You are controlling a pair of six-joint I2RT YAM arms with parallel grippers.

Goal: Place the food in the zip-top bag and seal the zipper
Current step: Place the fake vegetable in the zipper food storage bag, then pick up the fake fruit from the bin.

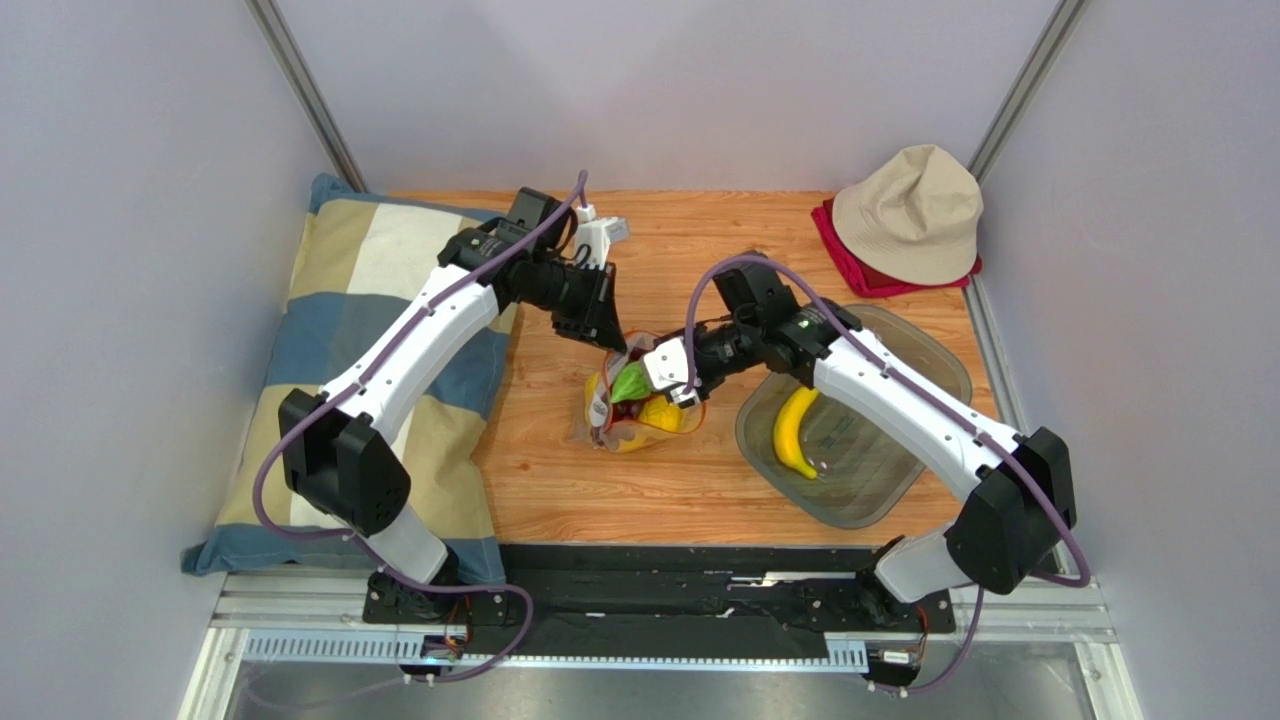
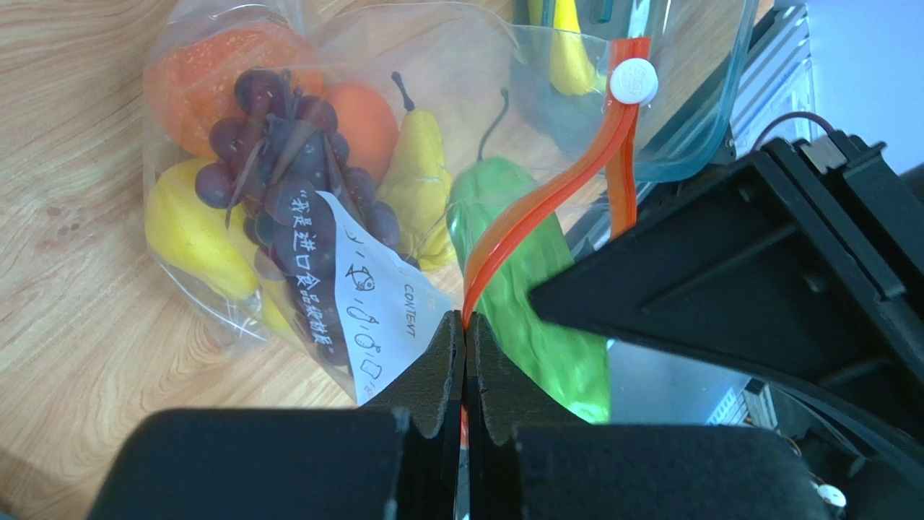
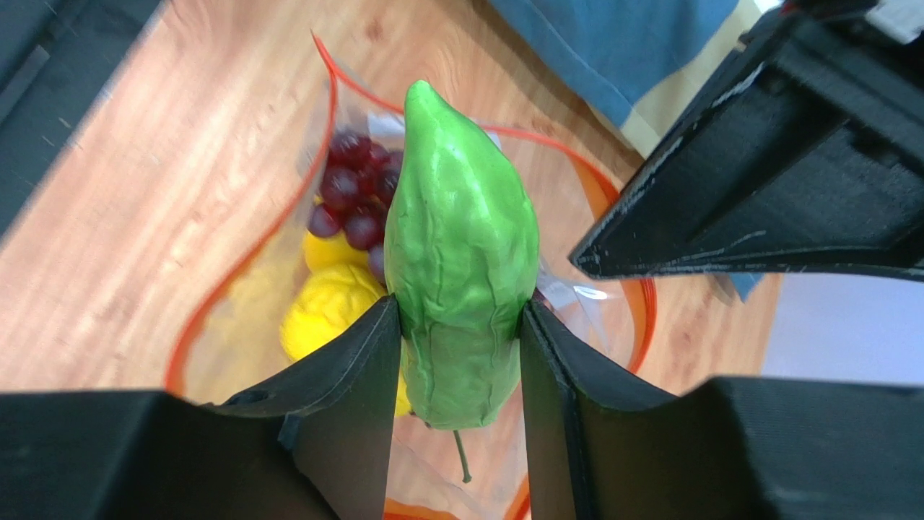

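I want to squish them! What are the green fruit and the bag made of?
Green piece: probably moulded plastic or foam, with a dull painted sheen and pressed-in wrinkles. Zip-top bag: thin clear plastic film, glossy and crinkly, grapes showing through.

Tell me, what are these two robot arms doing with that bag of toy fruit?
They are packing toy fruit into a clear crinkly zip-top bag. The left gripper pinches the bag's orange-red zipper strip, holding the mouth open. The right gripper clamps a green toy fruit piece at that open mouth. A dark purple grape bunch, a yellow pear and a lemon are already inside. A yellow banana lies in the grey translucent tray, not yet packed, and the zipper is unsealed.
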